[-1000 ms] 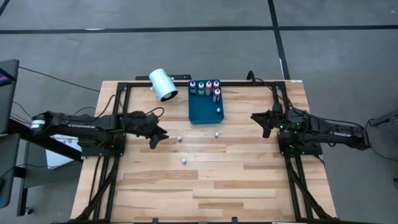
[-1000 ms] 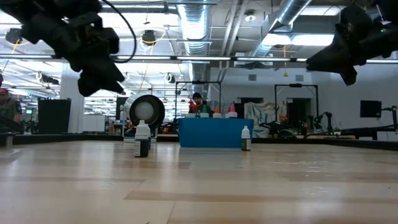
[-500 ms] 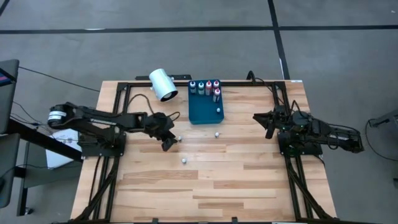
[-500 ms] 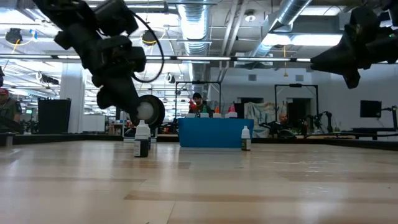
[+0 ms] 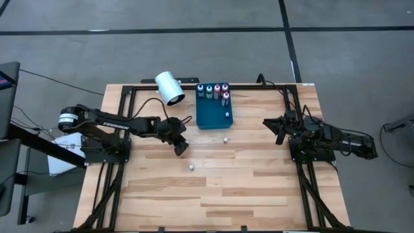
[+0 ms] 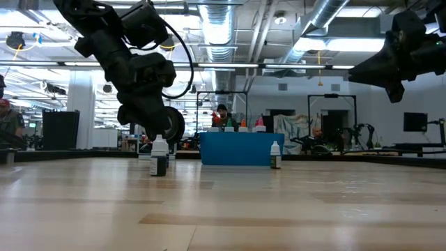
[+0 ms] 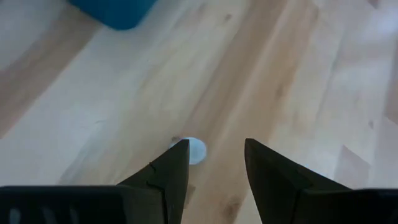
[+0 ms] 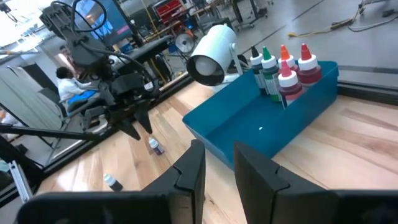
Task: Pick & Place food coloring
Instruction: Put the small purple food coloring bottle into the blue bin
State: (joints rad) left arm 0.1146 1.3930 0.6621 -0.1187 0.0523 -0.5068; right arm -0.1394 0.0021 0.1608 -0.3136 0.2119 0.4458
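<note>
The left end effector [image 5: 180,148] hangs low over the wooden table [image 5: 259,188], its two dark wedge-shaped fingers [image 7: 168,171] parted and holding nothing. Directly below it, seen in the left wrist view, stands a small bottle [image 7: 193,150], its round white cap sitting just ahead of one fingertip and slightly off the middle of the gap. The bottle stands upright, so its long axis runs vertically, in line with a straight descent. The left arm is plainly the nearer one; the move ahead probably calls for a small sideways shift to centre the cap, then a drop and a close.

Two more small bottles [image 5: 192,167] stand loose on the table, one nearer the front and one [image 5: 225,138] just beside the blue tray [image 5: 210,116]. Several bottles with coloured tops [image 5: 217,89] already stand in a row at the tray's far end. The tray looks like smooth hard plastic; the table is pale planked wood. A white cylindrical lamp stands near the tray.

The right end effector [image 5: 279,129] waits well apart at the table's right side, fingers slightly parted and empty.
</note>
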